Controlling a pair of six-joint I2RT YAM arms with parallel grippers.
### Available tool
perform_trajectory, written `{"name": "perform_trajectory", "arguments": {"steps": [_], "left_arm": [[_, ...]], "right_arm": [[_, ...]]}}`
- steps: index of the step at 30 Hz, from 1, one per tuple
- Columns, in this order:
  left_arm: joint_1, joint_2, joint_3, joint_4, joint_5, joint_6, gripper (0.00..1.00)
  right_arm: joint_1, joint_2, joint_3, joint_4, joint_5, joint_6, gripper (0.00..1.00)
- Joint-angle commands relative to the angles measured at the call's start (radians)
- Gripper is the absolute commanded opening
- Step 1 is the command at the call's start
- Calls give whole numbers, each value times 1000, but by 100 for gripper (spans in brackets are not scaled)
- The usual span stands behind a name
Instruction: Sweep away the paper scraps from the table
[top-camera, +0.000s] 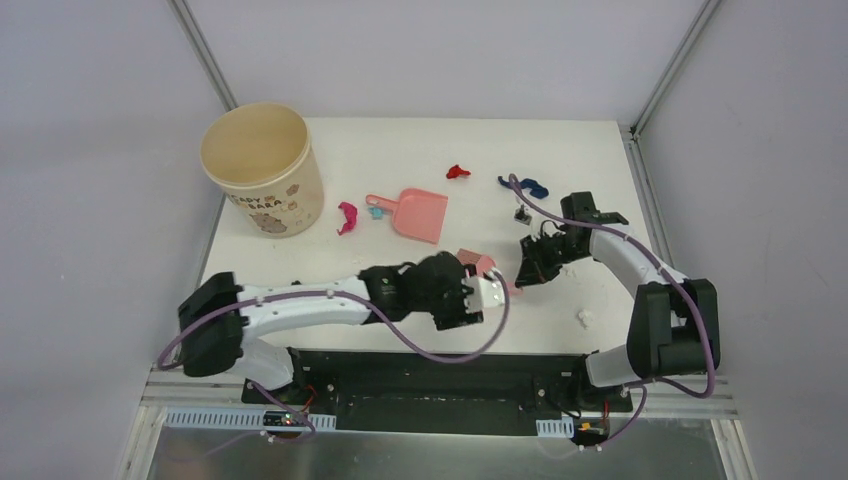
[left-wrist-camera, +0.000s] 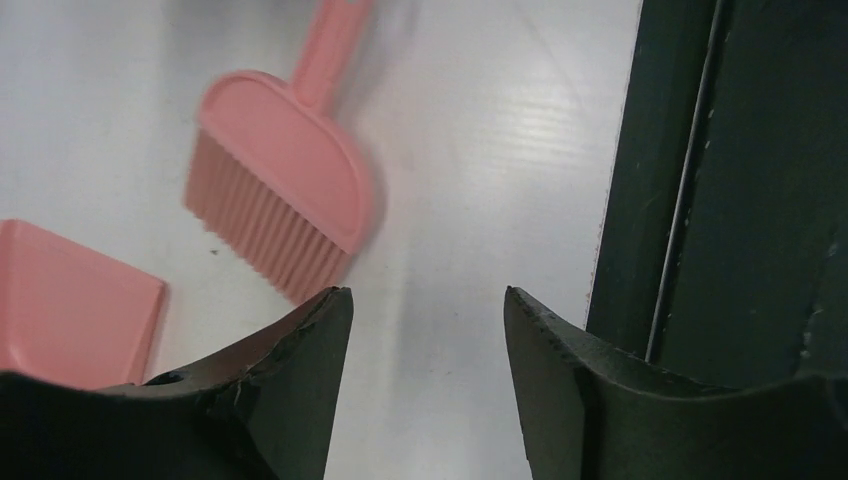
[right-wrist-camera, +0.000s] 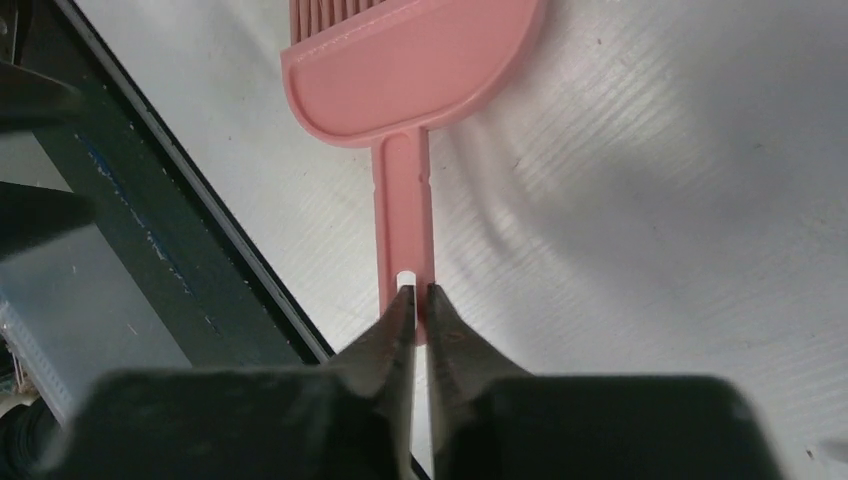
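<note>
A pink hand brush lies just left of my right gripper. In the right wrist view, that gripper is shut on the end of the brush handle. My left gripper is open and empty over the table near its front edge, with the brush head ahead of its fingers. Paper scraps lie apart: red, dark blue, magenta, teal and white. The pink dustpan lies mid-table.
A beige round bucket stands at the back left. A small dark camera mount sits on the right gripper. The black front edge runs close to my left gripper. A corner of the dustpan shows in the left wrist view.
</note>
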Motion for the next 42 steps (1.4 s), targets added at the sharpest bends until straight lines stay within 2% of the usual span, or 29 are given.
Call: {"name": "perform_trajectory", "arguments": {"steps": [1, 4, 6, 8, 14, 19, 31, 42], "left_arm": [[-133, 152, 40, -51, -266, 167, 59], [-173, 152, 14, -24, -281, 164, 60], [-182, 105, -28, -3, -278, 160, 61], [-183, 27, -77, 16, -273, 141, 63], [-183, -197, -159, 104, -375, 98, 67], [-181, -303, -224, 230, -417, 55, 74], [-181, -257, -206, 217, -432, 78, 76], [-182, -209, -188, 204, -432, 78, 75]], "right_arm": [[-3, -83, 0, 65, 45, 26, 18], [-1, -181, -57, 133, 88, 27, 47], [9, -236, -93, 174, 124, 28, 59], [29, -261, -122, 212, 176, 24, 64], [187, -176, -124, 236, 353, -46, 61], [241, -84, -99, 222, 381, -69, 51], [306, 15, -88, 188, 448, -105, 47], [360, 76, -88, 179, 510, -119, 32]]}}
